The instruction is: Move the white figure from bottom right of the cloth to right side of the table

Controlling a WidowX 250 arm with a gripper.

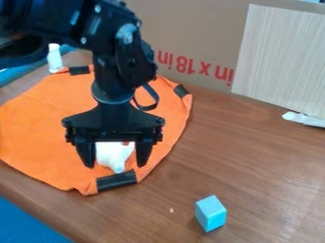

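With the black two-finger gripper spread wide astride the small, rounded white figure near the bottom edge of the orange fabric cloth, closing too low could pinch and drag that cloth.

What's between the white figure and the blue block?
Edge of the orange cloth with its black strip, then brown tabletop. Camera view shows it.

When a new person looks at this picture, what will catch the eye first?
Probably the bright orange cloth, spread over the left part of the table. Next comes the black gripper, open over the cloth's lower part, with the white figure between its fingers. The small blue block stands out near the bottom edge.
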